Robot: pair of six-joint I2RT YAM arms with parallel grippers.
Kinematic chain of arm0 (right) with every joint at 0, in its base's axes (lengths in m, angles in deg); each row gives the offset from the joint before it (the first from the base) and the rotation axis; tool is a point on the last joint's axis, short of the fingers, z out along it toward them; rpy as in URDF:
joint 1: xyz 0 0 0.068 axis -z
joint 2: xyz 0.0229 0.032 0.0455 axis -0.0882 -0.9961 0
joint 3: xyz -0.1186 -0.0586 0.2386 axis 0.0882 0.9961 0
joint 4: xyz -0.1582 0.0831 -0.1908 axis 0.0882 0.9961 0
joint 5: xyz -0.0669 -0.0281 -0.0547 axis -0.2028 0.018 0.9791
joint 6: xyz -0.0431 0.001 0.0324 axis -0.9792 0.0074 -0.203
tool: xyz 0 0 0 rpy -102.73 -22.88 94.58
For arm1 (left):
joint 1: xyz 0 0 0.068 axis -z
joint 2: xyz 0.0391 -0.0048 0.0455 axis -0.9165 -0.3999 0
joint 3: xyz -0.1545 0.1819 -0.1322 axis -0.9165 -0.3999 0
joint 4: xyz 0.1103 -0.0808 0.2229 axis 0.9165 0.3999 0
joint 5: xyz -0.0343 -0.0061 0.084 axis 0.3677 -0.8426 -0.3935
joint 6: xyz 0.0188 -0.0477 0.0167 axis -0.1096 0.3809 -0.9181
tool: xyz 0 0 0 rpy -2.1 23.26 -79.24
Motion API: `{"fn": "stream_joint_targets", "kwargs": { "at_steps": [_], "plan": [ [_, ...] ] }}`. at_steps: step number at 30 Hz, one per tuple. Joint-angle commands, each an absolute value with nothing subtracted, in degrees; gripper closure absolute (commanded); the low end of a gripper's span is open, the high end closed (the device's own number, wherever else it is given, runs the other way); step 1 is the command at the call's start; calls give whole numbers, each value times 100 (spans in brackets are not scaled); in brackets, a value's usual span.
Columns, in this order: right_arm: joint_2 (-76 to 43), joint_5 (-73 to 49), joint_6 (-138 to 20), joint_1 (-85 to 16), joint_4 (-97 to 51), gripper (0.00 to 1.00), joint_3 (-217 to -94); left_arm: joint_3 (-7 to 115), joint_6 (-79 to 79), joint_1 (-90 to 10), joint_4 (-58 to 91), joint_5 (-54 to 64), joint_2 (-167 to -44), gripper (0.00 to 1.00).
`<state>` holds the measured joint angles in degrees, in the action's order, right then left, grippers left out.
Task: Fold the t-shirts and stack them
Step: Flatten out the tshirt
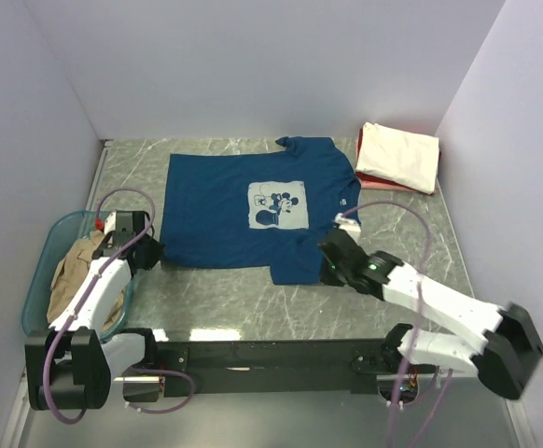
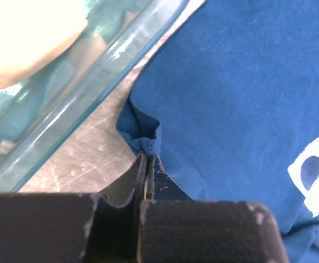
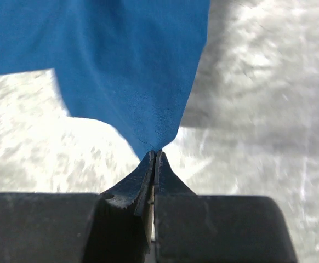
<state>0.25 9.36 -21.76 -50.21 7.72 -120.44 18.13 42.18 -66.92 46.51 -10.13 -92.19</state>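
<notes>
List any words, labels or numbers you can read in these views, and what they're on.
No readable text in any view.
The blue t-shirt has a pale square print of a cartoon mouse, with no legible lettering.
A tiny pale mark on its sleeve is too small to read.

You're looking at 4 shirts total: navy tee (image 1: 243,210), cream tee (image 1: 399,157), red tee (image 1: 364,175), tan tee (image 1: 71,275). Plus 1 teal tub (image 1: 63,224).

Teal tub (image 1: 36,280) (translucent) sits at the marble table's (image 1: 253,299) left edge.
</notes>
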Motion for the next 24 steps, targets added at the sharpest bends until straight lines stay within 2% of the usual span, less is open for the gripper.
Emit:
{"fn": "stream_joint_targets", "kwargs": {
  "at_steps": [1, 10, 20, 24],
  "plan": [
    [1067, 927, -1812, -5076, 1483, 100, -11746, 1715, 4359, -6678, 4743, -1255, -8981, 100],
    [2923, 549, -1372, -5094, 2547, 100, -11421, 1618, 4500, -6669, 5077, -1738, -8620, 100],
    [3883, 627, -1126, -5077, 3723, 100, -11823, 1662, 4825, -6669, 5446, -2380, -8602, 100],
    [4007, 804, -1117, -5077, 3700, 100, -12000, 1706, 4738, -6669, 5271, -2223, -8795, 100]
  ]
}}
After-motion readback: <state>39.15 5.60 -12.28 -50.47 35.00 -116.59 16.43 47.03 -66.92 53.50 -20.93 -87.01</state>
